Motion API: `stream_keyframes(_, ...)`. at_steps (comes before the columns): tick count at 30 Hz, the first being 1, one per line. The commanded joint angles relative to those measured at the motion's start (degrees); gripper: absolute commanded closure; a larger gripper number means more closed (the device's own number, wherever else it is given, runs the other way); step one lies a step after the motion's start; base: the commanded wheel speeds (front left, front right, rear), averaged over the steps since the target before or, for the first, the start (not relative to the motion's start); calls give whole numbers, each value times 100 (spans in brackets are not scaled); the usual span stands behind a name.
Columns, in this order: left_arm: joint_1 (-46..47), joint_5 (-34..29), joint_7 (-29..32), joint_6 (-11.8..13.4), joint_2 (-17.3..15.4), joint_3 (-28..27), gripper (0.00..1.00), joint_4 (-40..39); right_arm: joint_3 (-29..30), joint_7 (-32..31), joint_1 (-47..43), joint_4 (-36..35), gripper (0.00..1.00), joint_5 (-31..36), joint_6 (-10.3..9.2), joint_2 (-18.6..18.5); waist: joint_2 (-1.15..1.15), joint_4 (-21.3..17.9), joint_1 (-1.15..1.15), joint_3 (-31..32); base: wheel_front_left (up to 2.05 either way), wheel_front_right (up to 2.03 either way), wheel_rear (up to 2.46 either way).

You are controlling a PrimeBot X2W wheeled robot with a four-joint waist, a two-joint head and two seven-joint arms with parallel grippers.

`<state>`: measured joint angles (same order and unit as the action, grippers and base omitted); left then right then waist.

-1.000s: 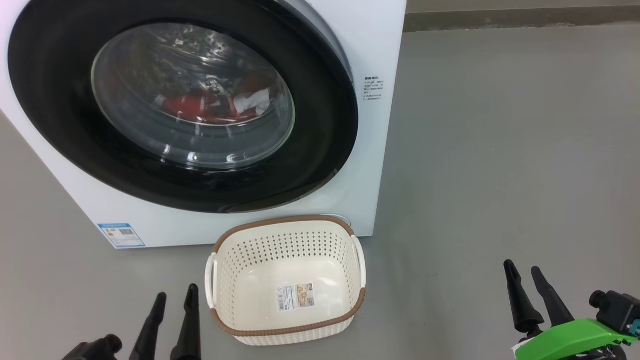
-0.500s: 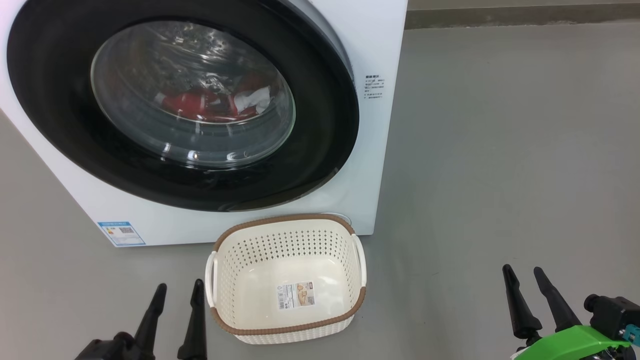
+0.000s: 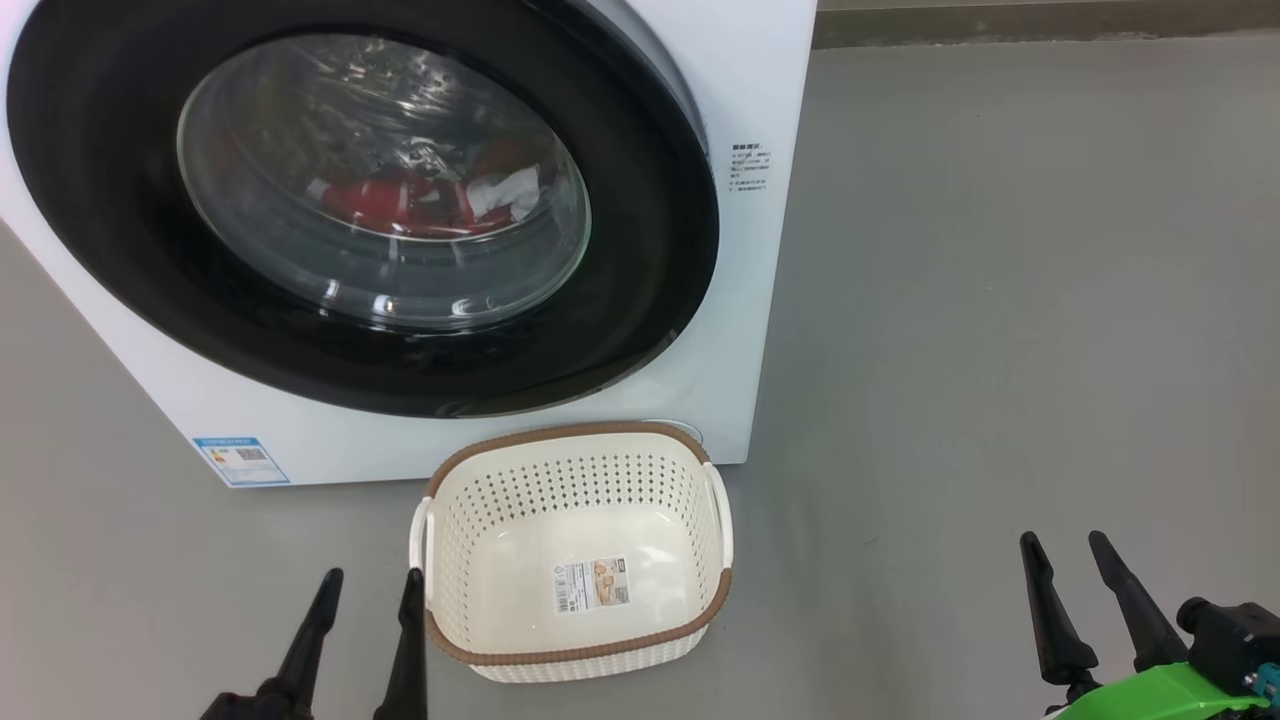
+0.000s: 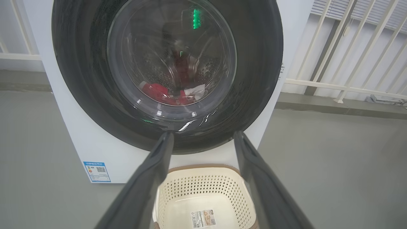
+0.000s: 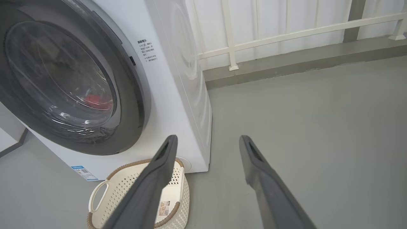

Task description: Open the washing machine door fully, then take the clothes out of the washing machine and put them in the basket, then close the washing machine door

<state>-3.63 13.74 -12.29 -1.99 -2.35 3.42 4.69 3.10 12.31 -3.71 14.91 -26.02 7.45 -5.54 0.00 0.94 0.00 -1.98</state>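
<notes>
The white washing machine (image 3: 745, 300) stands on the grey floor with its black-rimmed round door (image 3: 640, 230) shut against the front. Red and white clothes (image 3: 420, 200) show through the glass, as they do in the left wrist view (image 4: 168, 93). The cream basket (image 3: 575, 445) sits empty on the floor just before the machine, a paper label on its bottom. My left gripper (image 3: 370, 580) hangs open beside the basket's left handle. Far to the right, over bare floor, my right gripper (image 3: 1065, 545) is open too. Neither holds anything.
A blue sticker (image 3: 232, 458) marks the machine's lower left corner, printed text (image 3: 750, 165) its right edge. A white railing (image 5: 286, 31) and a low grey kerb (image 5: 302, 63) run behind the machine. Grey floor stretches to the right.
The head camera has tilted slightly, shifting the scene up. My left gripper has moved right, closer to the basket's handle. The right gripper has drifted a little right and down.
</notes>
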Motion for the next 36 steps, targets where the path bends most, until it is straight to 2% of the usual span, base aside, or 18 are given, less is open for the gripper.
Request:
stream_keyframes(1,80,-212,-106,27,-46,-144,0,-179,-77,105,46,-181,0,231,3,-148,0,-3,0,-2,0,0,0)
stream_keyframes(9,49,-639,-241,29,-52,-154,0,-168,-49,239,-29,-215,0,694,3,-164,0,-15,0,6,0,0,0)
stream_keyframes(11,34,-581,-271,37,-53,-177,0,-152,-46,269,-48,-212,0,794,3,-166,0,-19,0,12,0,0,0)
stream_keyframes(36,42,-362,-271,-43,-53,-220,0,112,29,269,-92,-263,0,734,3,-69,0,3,0,39,0,0,0)
